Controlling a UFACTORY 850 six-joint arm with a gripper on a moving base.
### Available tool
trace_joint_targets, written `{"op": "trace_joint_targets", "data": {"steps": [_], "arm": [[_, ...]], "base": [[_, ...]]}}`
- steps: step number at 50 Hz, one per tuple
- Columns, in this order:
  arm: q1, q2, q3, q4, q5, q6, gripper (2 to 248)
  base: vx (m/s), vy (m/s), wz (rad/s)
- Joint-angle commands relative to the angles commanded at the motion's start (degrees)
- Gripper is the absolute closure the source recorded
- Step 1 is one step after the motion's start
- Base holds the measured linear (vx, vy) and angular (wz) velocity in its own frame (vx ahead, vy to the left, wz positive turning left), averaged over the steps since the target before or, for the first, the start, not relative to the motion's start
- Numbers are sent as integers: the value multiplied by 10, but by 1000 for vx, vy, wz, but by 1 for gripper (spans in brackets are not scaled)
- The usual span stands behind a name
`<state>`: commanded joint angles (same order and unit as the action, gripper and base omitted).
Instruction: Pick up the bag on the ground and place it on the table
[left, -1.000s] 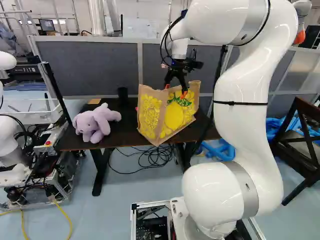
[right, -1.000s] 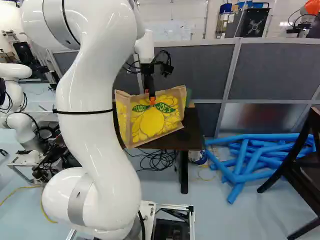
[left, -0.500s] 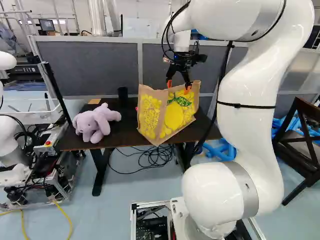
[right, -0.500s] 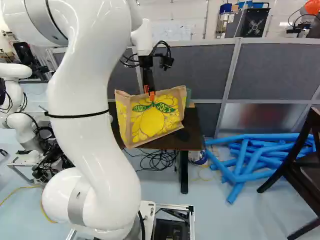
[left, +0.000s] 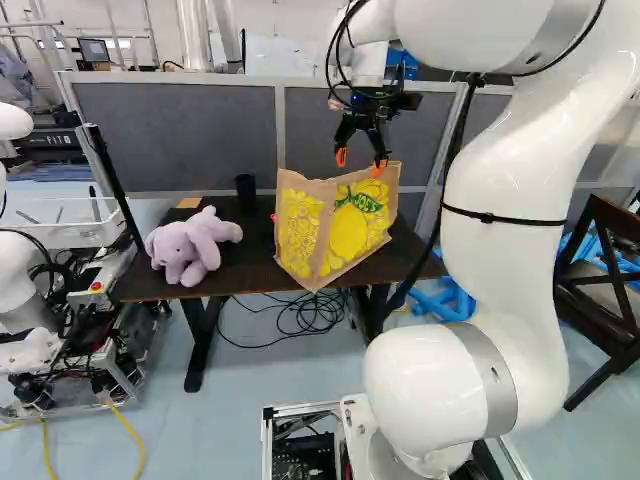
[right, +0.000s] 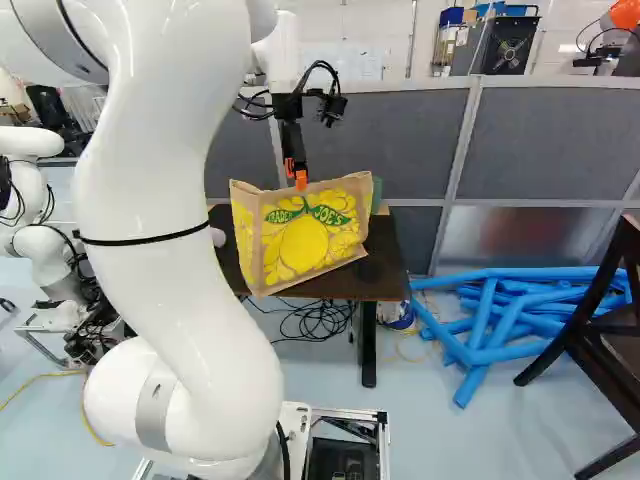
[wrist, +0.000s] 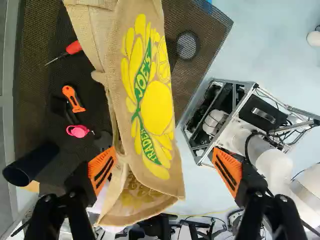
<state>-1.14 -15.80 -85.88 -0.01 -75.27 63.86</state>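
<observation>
The shopping bag (left: 348, 235), a tan sack printed with yellow fruit and green lettering, stands open-side up on the dark tabletop (left: 235, 273), one lower corner reaching the tabletop's front edge. Its two sides lean close together at the mouth, so what it holds, if anything, cannot be seen; a handle flops over beside the rim. The end effector (left: 360, 163) is above the bag's top edge with its fingers spread wide and grips nothing; one orange pad (wrist: 102, 170) is right by the rim, the other well apart from the bag, over the side facing the metal-framed base (wrist: 237, 84). Whether the nearer pad touches the cloth, I can't tell. That base is packed with black and white equipment. On the tabletop, along the bag's handle side, are a red-handled tool (wrist: 73, 47), an orange cutter (wrist: 72, 97), a pink item with a small loop (wrist: 78, 131) and a dark cup (wrist: 31, 164), its inside too dark to read. A round black object (wrist: 187, 45) sits by the bag's printed face, and a lilac plush animal (left: 190, 245) lies at the left of the left base view. Below the tabletop, a bucket (right: 398, 318) stands near the leg; its contents are unclear.
</observation>
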Motion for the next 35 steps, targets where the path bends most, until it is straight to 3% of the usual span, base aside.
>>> {"op": "trace_joint_targets", "data": {"steps": [35], "arm": [[0,22,-10,0,-23,0,3]], "base": [[0,0,0]]}}
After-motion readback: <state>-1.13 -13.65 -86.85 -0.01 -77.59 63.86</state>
